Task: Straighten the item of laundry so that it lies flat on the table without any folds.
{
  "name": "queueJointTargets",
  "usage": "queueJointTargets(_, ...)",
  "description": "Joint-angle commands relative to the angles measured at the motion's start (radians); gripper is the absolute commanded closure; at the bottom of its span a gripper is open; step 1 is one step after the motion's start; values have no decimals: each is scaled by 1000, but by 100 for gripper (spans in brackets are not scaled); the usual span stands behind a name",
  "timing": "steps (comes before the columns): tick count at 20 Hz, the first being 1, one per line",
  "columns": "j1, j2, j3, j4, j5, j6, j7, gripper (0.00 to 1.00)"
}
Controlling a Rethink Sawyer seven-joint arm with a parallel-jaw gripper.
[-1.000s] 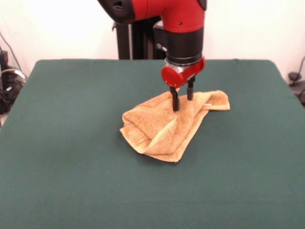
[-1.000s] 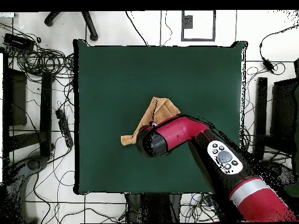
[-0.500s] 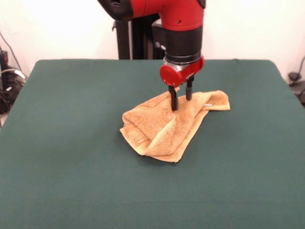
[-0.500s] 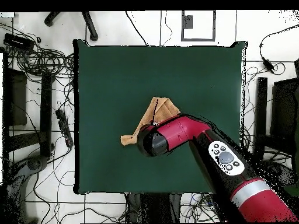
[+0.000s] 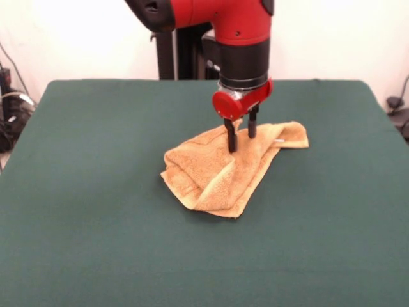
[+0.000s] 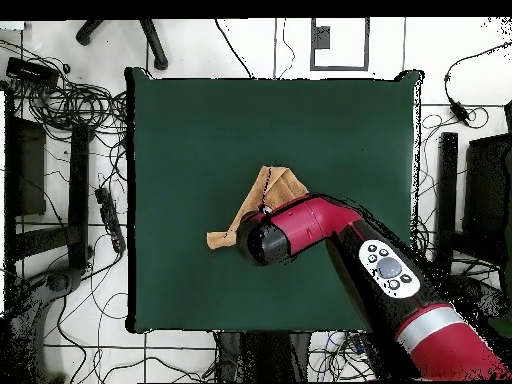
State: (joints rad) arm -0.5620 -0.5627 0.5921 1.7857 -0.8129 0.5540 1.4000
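Note:
The golden-orange towel [image 5: 220, 169] lies crumpled and folded over itself a little right of the middle of the green table [image 5: 96, 204]. One corner with a small white label [image 5: 278, 141] points right. My gripper [image 5: 241, 139] hangs straight down over the towel's far part, open, with its two black fingers [image 5: 232, 139] apart and their tips at the cloth's upper surface. In the overhead view the arm [image 6: 300, 232] covers the gripper and the towel's middle. Only the towel's ends [image 6: 275, 186] show there on the table [image 6: 200, 130].
The robot's pedestal [image 5: 176, 54] stands behind the table's far edge. In the overhead view cables [image 6: 60, 90] and dark equipment [image 6: 25, 165] lie on the floor left of the table, and more equipment [image 6: 490, 190] to the right.
The gripper has kept its height and drifted a little to the left in the front view. The towel keeps the same shape and place.

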Motion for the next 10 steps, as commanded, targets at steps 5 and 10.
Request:
queueJointTargets(5,-29,90,115,-138,-23,97,-289,0)
queueJointTargets(10,-25,101,131,-188,-20,156,-339,0)
